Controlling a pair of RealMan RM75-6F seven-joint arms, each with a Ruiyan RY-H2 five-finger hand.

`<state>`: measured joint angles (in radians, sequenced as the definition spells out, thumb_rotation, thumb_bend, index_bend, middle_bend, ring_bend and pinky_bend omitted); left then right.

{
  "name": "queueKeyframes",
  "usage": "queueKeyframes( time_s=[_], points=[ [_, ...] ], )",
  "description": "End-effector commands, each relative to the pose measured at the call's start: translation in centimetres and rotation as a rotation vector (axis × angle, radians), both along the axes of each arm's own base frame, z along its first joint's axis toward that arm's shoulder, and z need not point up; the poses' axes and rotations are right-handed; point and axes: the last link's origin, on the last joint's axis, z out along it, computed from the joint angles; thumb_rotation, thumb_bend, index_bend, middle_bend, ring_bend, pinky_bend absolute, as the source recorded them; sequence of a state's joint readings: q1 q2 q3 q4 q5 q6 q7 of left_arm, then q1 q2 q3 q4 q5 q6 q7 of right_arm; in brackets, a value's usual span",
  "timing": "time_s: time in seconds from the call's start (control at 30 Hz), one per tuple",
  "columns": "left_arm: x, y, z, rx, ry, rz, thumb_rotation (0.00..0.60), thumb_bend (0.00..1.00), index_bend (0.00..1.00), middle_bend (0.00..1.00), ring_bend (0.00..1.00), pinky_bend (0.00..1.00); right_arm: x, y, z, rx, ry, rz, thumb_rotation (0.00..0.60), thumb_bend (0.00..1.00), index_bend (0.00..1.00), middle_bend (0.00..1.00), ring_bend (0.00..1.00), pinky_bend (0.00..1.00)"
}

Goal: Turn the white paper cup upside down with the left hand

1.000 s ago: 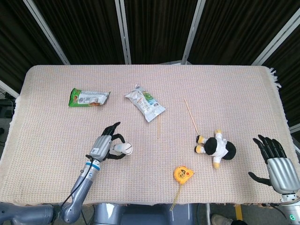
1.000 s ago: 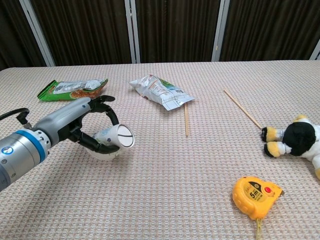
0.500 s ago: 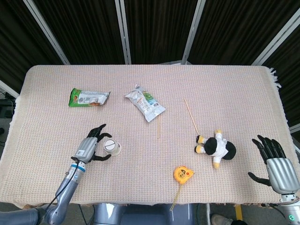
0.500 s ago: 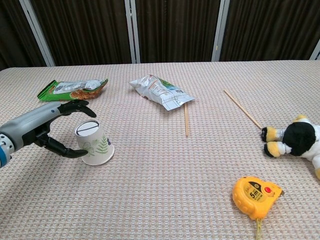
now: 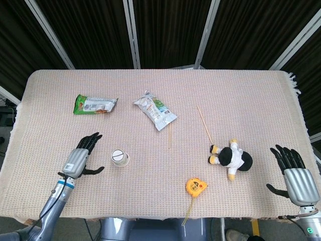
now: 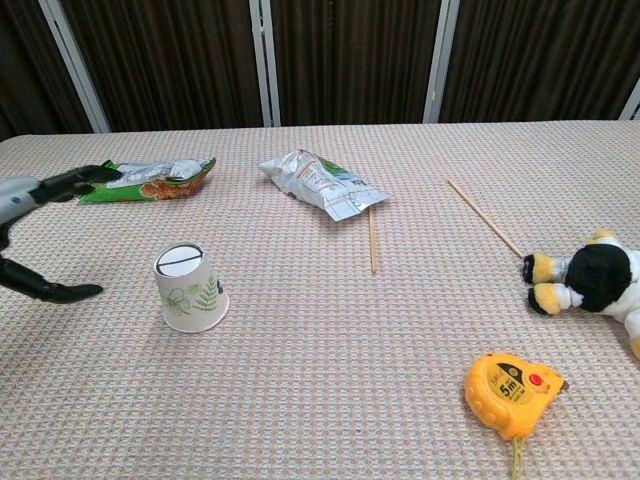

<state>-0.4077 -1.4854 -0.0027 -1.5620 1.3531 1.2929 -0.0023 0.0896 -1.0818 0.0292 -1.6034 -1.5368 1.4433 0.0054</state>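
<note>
One risk only: paper cup [image 5: 120, 157] upside down on table [image 5: 241, 100], left hand [image 5: 80, 158] spread wide, empty, beside it; careless swing topples cup.

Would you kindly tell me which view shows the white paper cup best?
The chest view: the white paper cup is seen from the side, standing upside down, leaf print visible. The head view shows mostly its round base from above.

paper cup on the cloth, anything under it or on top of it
Nothing sits on the white paper cup; its flat base faces up, bare. It stands rim-down on the woven tablecloth, so its inside and anything under it are hidden. The left hand is apart from it.
</note>
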Motion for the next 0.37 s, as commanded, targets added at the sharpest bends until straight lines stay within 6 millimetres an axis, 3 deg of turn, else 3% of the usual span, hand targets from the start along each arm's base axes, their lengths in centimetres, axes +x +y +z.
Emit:
queueKeyframes(
  time_s=[0.03,0.37],
  points=[
    [-3.2,-3.3,4.8,0.205,0.255,-0.038,0.6,0.14,0.0,0.0,0.0,0.0,-0.1,-0.4,-0.3,-0.01,0.011,-0.005,0.6,0.05,0.06,0.0,0.0,0.0],
    [-6.4,-8.4,9.8,0.37,0.479,0.067,0.6,0.13,0.0,0.0,0.0,0.0,0.3,-0.4,-1.2,-0.011,0.037,0.015,0.6,0.05,0.02,0.0,0.0,0.0]
  ],
)
